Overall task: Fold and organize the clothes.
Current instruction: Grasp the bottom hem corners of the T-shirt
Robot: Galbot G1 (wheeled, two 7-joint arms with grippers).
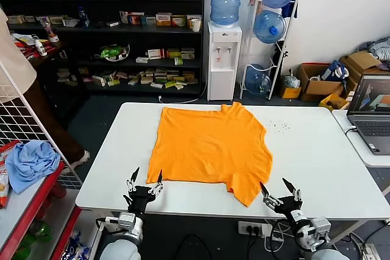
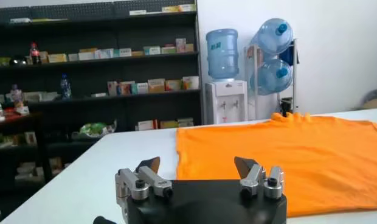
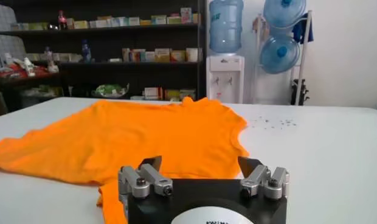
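- T-shirt [image 1: 211, 150]: spread flat mid counter [image 1: 317, 162], collar at the right edge, one sleeve trailing toward the near right.
- Prob light, soft, limp; will sag and wrinkle, so pinch hem corners/sleeve edge.
- Left hand [image 1: 145, 184] and right hand [image 1: 281, 190]: both wide open, holding nothing, at the near edge.

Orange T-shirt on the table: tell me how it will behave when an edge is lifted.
The orange T-shirt lies flat with soft ripples, so it will probably drape limply from any lifted edge. It looks thin and light. One sleeve nearly reaches the white table edge and may slide off. Both the left tool and right tool wait open.
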